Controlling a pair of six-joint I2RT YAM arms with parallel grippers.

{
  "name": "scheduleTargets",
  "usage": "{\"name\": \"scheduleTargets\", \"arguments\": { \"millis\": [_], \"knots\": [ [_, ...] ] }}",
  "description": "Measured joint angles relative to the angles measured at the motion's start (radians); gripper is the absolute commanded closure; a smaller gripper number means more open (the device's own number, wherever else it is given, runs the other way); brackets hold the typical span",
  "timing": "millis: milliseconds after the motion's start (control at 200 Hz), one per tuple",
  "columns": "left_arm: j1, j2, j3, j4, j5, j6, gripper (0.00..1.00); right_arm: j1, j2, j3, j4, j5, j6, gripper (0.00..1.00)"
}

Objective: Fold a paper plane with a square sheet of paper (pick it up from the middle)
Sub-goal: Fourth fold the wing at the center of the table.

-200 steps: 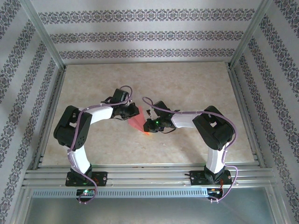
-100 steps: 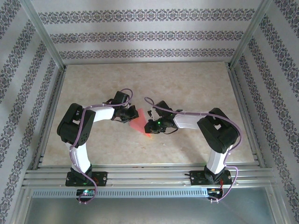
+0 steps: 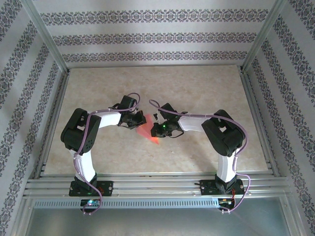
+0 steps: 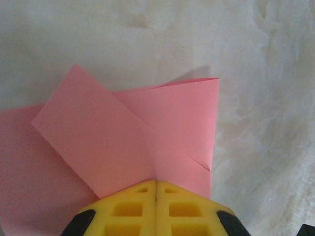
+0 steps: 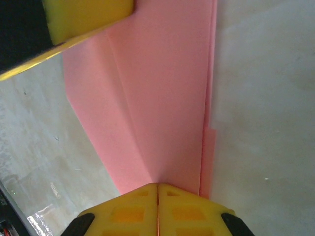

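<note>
The pink sheet of paper [image 3: 147, 132] is folded into long layered flaps and sits between the two grippers in the middle of the table. My left gripper [image 3: 139, 119] is shut on its upper end. In the left wrist view the yellow fingertips [image 4: 147, 189] meet on the paper [image 4: 147, 128], where one flap crosses over another. My right gripper [image 3: 156, 129] is shut on the lower right part. In the right wrist view the folded paper [image 5: 162, 98] runs away from the closed right gripper [image 5: 157, 186] towards a yellow finger of the left gripper [image 5: 83, 17].
The beige marbled table [image 3: 206, 88] stretches behind and to both sides of the arms. Aluminium rails [image 3: 147, 187] run along the near edge, metal posts stand at the corners, and patterned walls close in the back and sides.
The right gripper has hardly moved, and the paper's lower tip is about where it was. The left arm has barely moved.
</note>
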Motion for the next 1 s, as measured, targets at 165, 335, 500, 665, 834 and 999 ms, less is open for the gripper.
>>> {"name": "scheduleTargets", "arguments": {
  "millis": [165,335,500,665,834,999],
  "knots": [
    [-0.006,0.016,0.047,-0.075,-0.02,-0.016,0.97,0.0,-0.024,-0.031,0.005,0.003,-0.011,0.92],
    [-0.014,0.031,0.092,-0.144,-0.045,-0.021,0.97,0.002,-0.047,-0.051,-0.022,0.003,-0.026,0.91],
    [-0.02,0.042,0.118,-0.182,-0.058,-0.029,0.97,0.014,-0.065,-0.069,-0.036,0.007,-0.043,0.92],
    [-0.02,0.046,0.126,-0.195,-0.058,-0.036,0.97,0.02,-0.093,-0.102,-0.035,0.013,-0.044,0.92],
    [-0.02,0.046,0.126,-0.195,-0.058,-0.036,0.97,0.021,-0.129,-0.145,-0.042,0.015,-0.045,0.92],
    [-0.021,0.046,0.126,-0.195,-0.058,-0.036,0.97,0.021,-0.153,-0.164,-0.076,0.015,-0.057,0.91]
  ]
}}
